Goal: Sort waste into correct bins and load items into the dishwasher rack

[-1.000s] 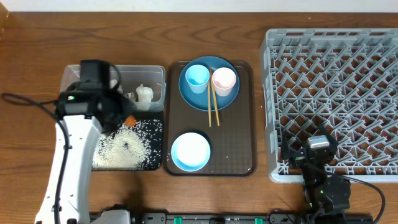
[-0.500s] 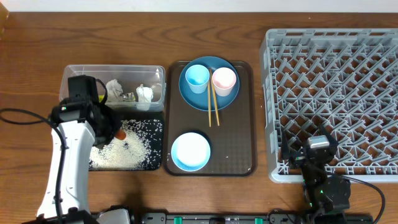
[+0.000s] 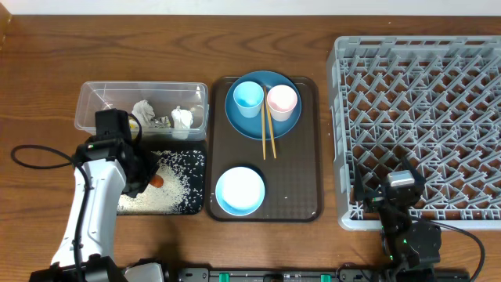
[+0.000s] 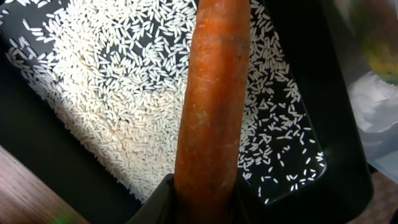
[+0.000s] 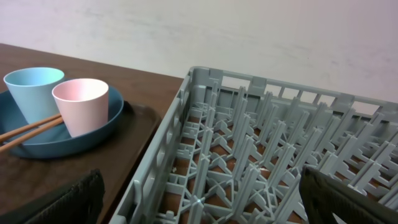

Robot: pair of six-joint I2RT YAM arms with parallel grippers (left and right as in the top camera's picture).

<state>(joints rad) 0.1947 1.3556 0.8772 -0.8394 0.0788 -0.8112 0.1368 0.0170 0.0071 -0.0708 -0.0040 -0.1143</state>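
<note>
Overhead: caught left gripper [image 3: 150, 178] clenched on the carrot [image 3: 158, 181] over the black tray [image 3: 200, 160], mid waste-sorting. Left wrist: confirmed carrot above the rice [image 4: 112, 93]; likely needed lowering, then release there. Right wrist: found right gripper [image 5: 202, 199] spread wide, empty, at the dishwasher rack [image 5: 249, 149].

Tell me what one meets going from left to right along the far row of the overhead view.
tub → blue cup → pink cup → rack
</note>
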